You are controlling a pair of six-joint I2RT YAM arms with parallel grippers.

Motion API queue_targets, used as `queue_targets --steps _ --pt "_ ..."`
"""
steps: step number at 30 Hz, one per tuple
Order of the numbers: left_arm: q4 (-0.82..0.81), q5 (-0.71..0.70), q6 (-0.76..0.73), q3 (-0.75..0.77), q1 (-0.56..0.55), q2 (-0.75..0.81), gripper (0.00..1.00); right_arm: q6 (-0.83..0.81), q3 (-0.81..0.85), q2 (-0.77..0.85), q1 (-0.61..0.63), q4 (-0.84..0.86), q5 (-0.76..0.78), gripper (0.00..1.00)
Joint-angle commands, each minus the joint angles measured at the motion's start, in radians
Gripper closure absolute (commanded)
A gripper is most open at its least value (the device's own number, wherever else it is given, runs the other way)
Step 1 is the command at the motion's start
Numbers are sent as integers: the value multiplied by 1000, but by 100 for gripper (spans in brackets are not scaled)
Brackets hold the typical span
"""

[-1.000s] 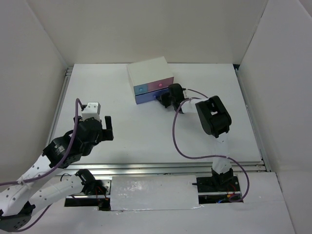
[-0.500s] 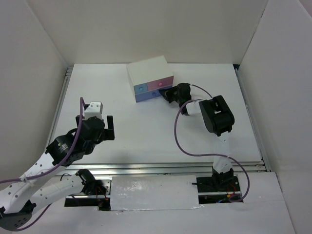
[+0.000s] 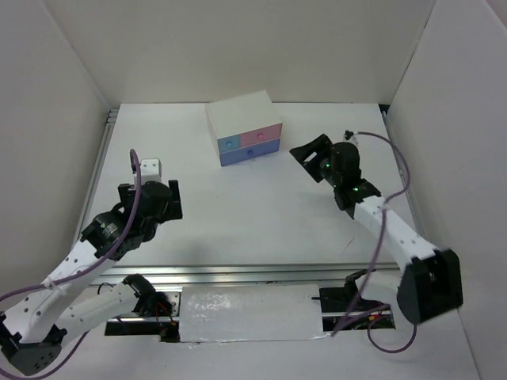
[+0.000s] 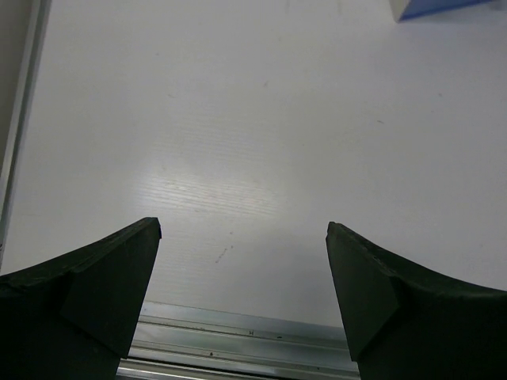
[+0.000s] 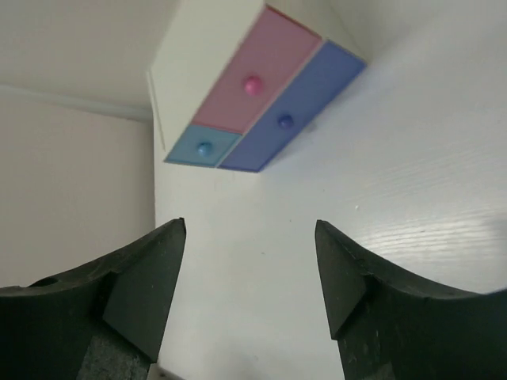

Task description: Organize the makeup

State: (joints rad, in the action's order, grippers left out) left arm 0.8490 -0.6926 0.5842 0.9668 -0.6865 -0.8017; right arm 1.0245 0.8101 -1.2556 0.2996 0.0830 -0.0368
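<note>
No makeup shows in any view; it is out of sight. My left gripper (image 3: 171,199) hovers over the bare left side of the table, and its jaws (image 4: 244,227) stand wide open with only white tabletop between them. My right gripper (image 3: 309,150) hangs to the right of the white drawer box (image 3: 244,127), a short way off it. It is open too (image 5: 250,224), empty, and faces the box front. The pink, light-blue and dark-blue drawers (image 5: 253,87) all look pushed in.
White walls enclose the table on three sides. A metal rail (image 4: 238,344) runs along the near edge under my left gripper. A corner of the blue drawer (image 4: 444,6) shows at the top of the left wrist view. A purple cable (image 3: 400,178) loops beside the right arm.
My right gripper has drawn back from the drawer front to the right and opened from shut. The right arm's elbow has swung out. My left gripper has shifted slightly and stays open.
</note>
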Motion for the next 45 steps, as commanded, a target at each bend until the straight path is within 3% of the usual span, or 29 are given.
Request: queue_targets --steps 1,2,3,7,14,24,45 --pt "-8 -22 19 53 109 -53 1 -341 82 212 12 -437 179 26" --pt "-7 -19 16 71 157 -71 0 -392 118 322 15 -559 202 4" --pt "-2 -25 14 85 172 -76 0 -414 141 376 16 -616 240 0" --pt "61 -91 34 217 191 -67 1 -454 317 615 19 -932 267 0" --pt "191 -61 23 306 191 103 1 -535 555 765 19 -1175 206 0" --pt "191 45 3 176 191 415 1 -610 621 855 18 -1269 209 0" --pt "156 68 -3 125 193 474 1 -610 566 861 18 -1209 184 0"
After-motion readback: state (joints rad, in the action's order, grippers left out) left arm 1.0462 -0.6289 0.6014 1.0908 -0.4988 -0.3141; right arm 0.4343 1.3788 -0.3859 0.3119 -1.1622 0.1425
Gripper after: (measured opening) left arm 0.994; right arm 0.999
